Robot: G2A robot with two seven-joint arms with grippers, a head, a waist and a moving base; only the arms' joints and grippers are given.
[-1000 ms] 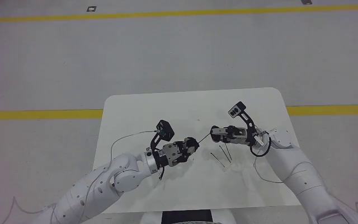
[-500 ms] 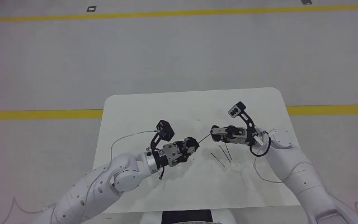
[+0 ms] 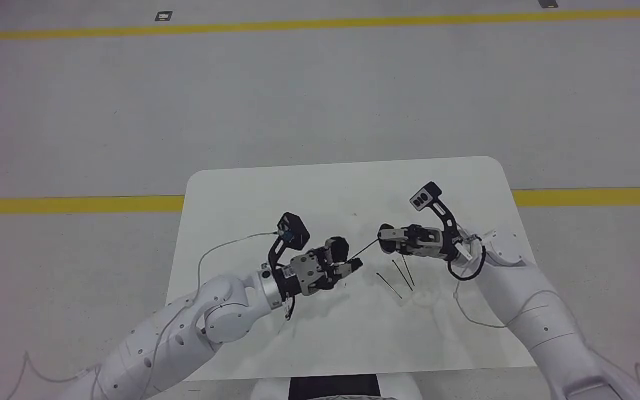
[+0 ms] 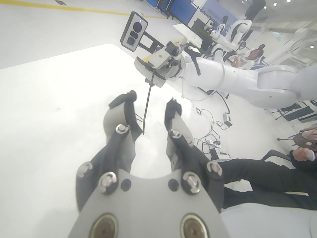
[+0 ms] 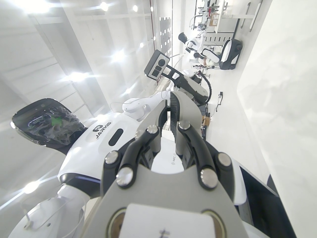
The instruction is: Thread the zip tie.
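Left gripper (image 4: pixel 151 102) has just opened, jaws apart beside zip tie (image 4: pixel 147 107) free end. Right gripper (image 4: pixel 151 82) still clamps it above table (image 3: pixel 230 200) centre. Threading looks unfinished.

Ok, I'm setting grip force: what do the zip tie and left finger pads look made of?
Zip tie: likely plastic; a thin, matte black, straight strip. Pads: probably rubber or fabric; matte black, slightly wrinkled.

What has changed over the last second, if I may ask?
The left pincer opened and let go of the zip tie, whose free end now reaches between its spread fingers. The right pincer stayed put, still shut on the zip tie; the spare ties on the table did not move.
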